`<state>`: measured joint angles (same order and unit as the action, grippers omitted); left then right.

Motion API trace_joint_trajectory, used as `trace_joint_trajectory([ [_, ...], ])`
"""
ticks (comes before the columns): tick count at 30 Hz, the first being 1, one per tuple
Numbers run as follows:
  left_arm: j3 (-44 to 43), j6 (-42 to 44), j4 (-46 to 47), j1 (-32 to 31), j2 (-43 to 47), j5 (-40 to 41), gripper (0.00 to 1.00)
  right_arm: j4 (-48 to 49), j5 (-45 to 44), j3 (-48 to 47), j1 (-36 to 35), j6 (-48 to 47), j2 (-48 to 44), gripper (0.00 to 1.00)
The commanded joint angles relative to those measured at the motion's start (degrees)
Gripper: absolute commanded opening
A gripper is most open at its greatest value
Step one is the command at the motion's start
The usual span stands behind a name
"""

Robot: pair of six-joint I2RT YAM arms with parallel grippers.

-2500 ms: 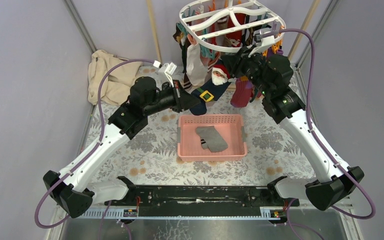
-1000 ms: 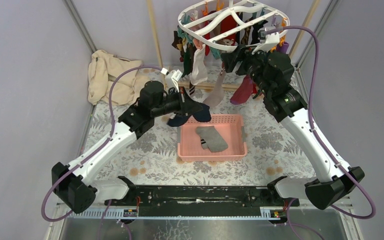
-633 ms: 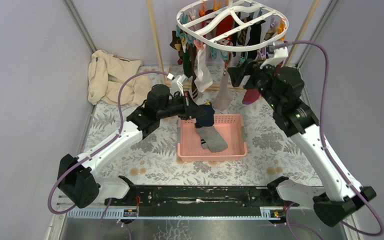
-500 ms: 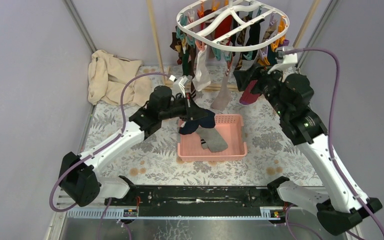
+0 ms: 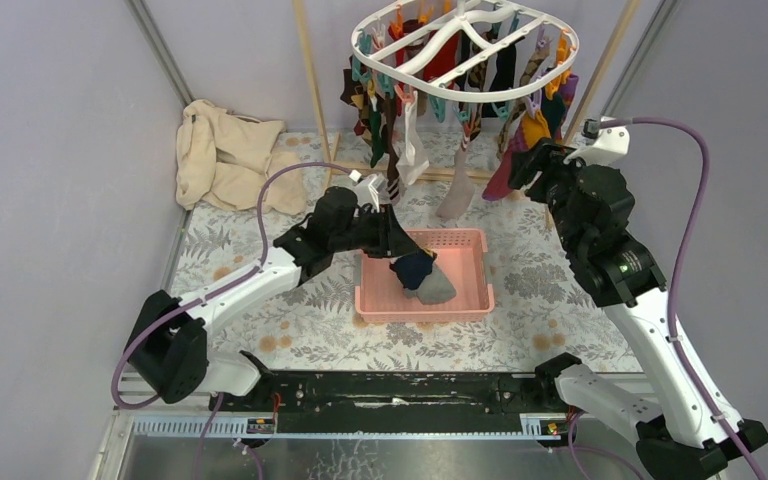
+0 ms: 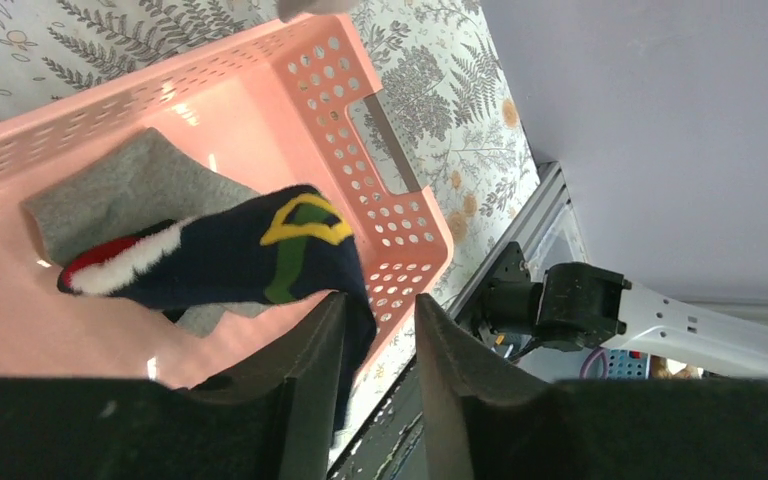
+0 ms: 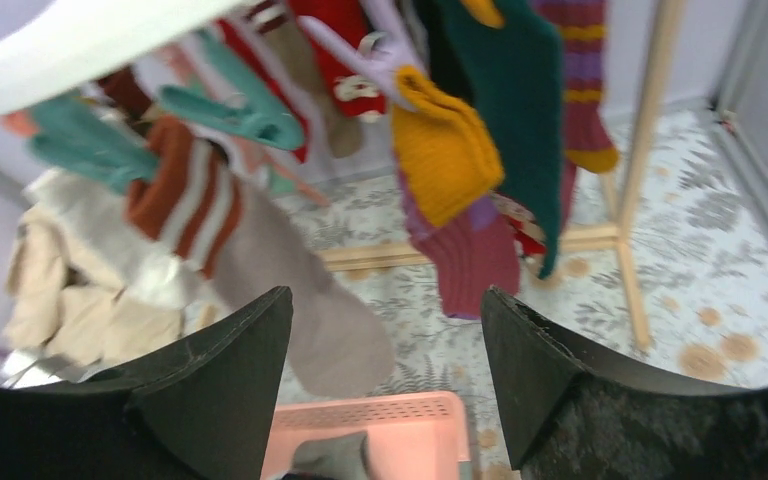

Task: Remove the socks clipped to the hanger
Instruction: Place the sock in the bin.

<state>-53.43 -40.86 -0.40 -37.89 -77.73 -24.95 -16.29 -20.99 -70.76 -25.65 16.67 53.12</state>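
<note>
Over the pink basket (image 5: 485, 272), the left gripper (image 6: 380, 310) stands slightly parted, letting the navy sock (image 6: 230, 255) drop inside. Next, the right gripper (image 7: 385, 300), spread wide and empty, should probably pinch one of the socks (image 7: 440, 150) clipped under the hanger (image 7: 70, 40).

Plain lilac-grey walls (image 5: 50, 200) are seen on three sides, edged by metal struts (image 5: 163, 50). The table is covered with a fern-print cloth (image 5: 290, 300). A wooden pole frame (image 5: 311, 90) is stood at the far end. A beige rag (image 5: 222, 160) is heaped far left. A pink basket (image 5: 425, 312) is set mid-table. A black rail (image 5: 400, 390) is fixed along the near edge. Light is soft, even.
</note>
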Motion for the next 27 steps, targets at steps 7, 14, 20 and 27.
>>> trace_joint_trajectory([
  [7,1.22,2.27,3.38,-0.88,-0.14,2.79,0.99,-0.61,-8.91,-1.09,6.81,4.80,0.91,0.75],
  [14,0.08,3.64,-0.50,-2.11,3.27,5.10,0.99,-1.37,-8.29,-2.36,12.78,5.96,3.32,0.75],
  [20,-0.76,4.24,-3.00,-2.91,5.21,6.28,0.99,-0.38,-4.22,-0.83,20.34,8.31,6.33,0.76],
  [27,-0.62,4.78,-4.64,-3.06,7.29,6.96,0.99,6.45,6.96,2.47,25.28,9.67,10.35,0.76],
])
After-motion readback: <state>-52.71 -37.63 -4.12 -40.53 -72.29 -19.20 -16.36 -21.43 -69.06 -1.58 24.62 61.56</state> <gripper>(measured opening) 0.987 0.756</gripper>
